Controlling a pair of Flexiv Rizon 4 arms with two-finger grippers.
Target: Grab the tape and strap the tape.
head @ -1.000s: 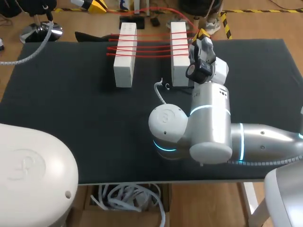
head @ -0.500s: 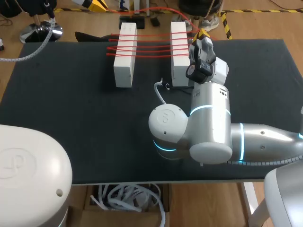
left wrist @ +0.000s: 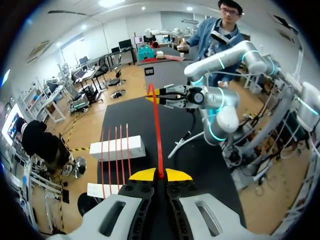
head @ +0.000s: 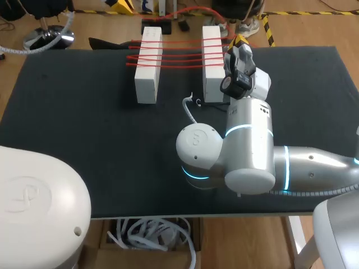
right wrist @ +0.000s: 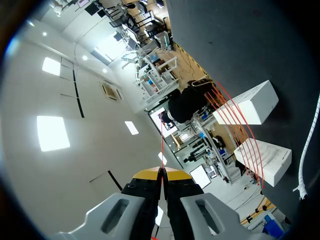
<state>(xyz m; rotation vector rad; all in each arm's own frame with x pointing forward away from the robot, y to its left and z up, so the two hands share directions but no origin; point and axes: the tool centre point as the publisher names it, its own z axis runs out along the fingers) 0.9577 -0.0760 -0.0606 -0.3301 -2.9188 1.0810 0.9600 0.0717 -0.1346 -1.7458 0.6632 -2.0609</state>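
Note:
Two white blocks (head: 148, 64) (head: 212, 61) stand at the back of the dark table, with several red tapes (head: 179, 56) stretched across them. One more red tape (left wrist: 157, 130) runs slack between my two grippers. In the left wrist view my left gripper (left wrist: 160, 175) is shut on one end, and the tape leads ahead to my right gripper (left wrist: 156, 94). My right gripper (right wrist: 161, 171) is shut on the other end. In the head view it sits above the far end of the right block (head: 239, 40). My left gripper itself lies past the table's far edge.
A white ribbed cable (head: 189, 109) curls on the mat beside my right arm's elbow (head: 235, 151). A dark object (head: 104, 42) lies behind the left block. Bare mat spreads to the left and to the far right.
My left arm's near housing has shifted slightly at the lower left. The right arm, the blocks and the strung tapes have not moved.

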